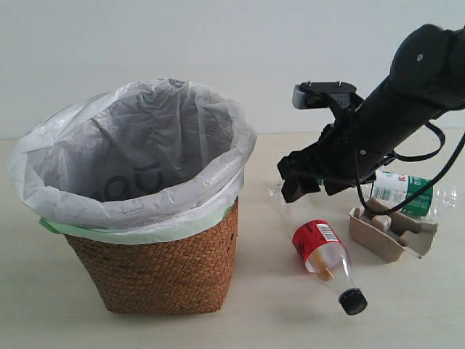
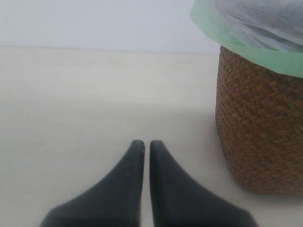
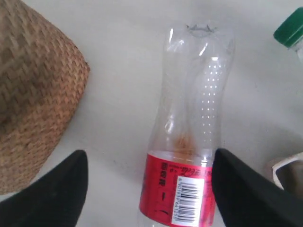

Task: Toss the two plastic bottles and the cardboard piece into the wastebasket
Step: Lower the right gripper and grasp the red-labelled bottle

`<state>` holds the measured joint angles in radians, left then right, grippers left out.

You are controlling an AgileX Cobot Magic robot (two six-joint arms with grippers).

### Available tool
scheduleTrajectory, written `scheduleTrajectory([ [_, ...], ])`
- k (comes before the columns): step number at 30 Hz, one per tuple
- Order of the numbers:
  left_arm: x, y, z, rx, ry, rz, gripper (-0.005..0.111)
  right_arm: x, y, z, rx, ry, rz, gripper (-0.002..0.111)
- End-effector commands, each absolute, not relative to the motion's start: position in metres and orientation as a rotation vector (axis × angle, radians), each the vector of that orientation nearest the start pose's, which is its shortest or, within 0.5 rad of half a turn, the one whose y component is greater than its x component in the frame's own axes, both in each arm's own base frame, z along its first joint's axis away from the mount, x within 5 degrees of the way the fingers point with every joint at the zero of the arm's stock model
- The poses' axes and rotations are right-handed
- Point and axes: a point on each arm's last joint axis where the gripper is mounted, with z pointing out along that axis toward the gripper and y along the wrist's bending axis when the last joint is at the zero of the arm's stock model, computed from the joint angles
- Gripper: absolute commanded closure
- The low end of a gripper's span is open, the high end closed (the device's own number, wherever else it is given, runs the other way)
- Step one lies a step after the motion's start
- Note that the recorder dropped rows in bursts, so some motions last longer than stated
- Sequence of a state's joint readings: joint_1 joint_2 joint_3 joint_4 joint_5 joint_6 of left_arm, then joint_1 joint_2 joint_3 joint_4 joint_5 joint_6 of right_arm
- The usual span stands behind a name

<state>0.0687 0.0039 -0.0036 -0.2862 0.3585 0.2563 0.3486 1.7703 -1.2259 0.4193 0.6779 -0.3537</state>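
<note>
a wicker wastebasket (image 1: 156, 273) with a white liner stands at left, and the left gripper (image 2: 147, 144), fingers pressed together and empty, sits raised beside its wall. to the right, the red-label bottle (image 1: 323, 251) lies on the table (image 1: 254, 320) under the right gripper (image 3: 150, 152), which is spread wide and not gripping; the first pick-up seems in hand, so the next move calls for lowering and closing on the bottle. farthest right, the cardboard piece (image 1: 389, 233) and green-label bottle (image 1: 403, 190) lie just beside each other.

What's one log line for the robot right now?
right gripper: open, above red-label bottle | left gripper: shut, near wastebasket
</note>
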Motion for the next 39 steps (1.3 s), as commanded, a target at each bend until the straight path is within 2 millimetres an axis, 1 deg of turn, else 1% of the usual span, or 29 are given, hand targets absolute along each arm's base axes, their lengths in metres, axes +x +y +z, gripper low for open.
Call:
scheduleTrajectory([
  [1, 0.054, -0.005, 0.182, -0.001, 1.829, -0.043, 0.103, 0.345, 0.149, 0.207, -0.627, 2.641, 0.412, 0.043],
  [7, 0.054, -0.005, 0.182, -0.001, 1.829, -0.043, 0.103, 0.35, 0.159, 0.19, -0.684, 2.613, 0.365, 0.043],
  [10, 0.054, -0.005, 0.182, -0.001, 1.829, -0.043, 0.103, 0.349, 0.168, 0.18, -0.72, 2.623, 0.361, 0.043],
  [12, 0.054, -0.005, 0.182, -0.001, 1.829, -0.043, 0.103, 0.347, 0.171, 0.178, -0.744, 2.628, 0.356, 0.043],
  [15, 0.054, -0.005, 0.182, -0.001, 1.829, -0.043, 0.103, 0.345, 0.17, 0.176, -0.758, 2.659, 0.345, 0.042],
  [18, 0.054, -0.005, 0.182, -0.001, 1.829, -0.043, 0.103, 0.345, 0.165, 0.174, -0.753, 2.691, 0.278, 0.036],
  [20, 0.054, -0.005, 0.182, -0.001, 1.829, -0.043, 0.103, 0.344, 0.163, 0.173, -0.721, 2.719, 0.25, 0.036],
  [23, 0.054, -0.005, 0.182, -0.001, 1.829, -0.043, 0.103, 0.342, 0.163, 0.17, -0.73, 2.75, 0.247, 0.037],
  [30, 0.054, -0.005, 0.182, -0.001, 1.829, -0.043, 0.103, 0.339, 0.164, 0.147, -0.768, 2.851, 0.248, 0.037],
  [35, 0.054, -0.005, 0.182, -0.001, 1.829, -0.043, 0.103, 0.338, 0.165, 0.134, -0.79, 2.892, 0.248, 0.037],
  [36, 0.054, -0.005, 0.182, -0.001, 1.829, -0.043, 0.103, 0.338, 0.165, 0.132, -0.797, 2.895, 0.247, 0.039],
  [37, 0.054, -0.005, 0.182, -0.001, 1.829, -0.043, 0.103, 0.338, 0.165, 0.13, -0.802, 2.902, 0.246, 0.044],
  [39, 0.054, -0.005, 0.182, -0.001, 1.829, -0.043, 0.103, 0.337, 0.165, 0.126, -0.797, 2.915, 0.252, 0.056],
])
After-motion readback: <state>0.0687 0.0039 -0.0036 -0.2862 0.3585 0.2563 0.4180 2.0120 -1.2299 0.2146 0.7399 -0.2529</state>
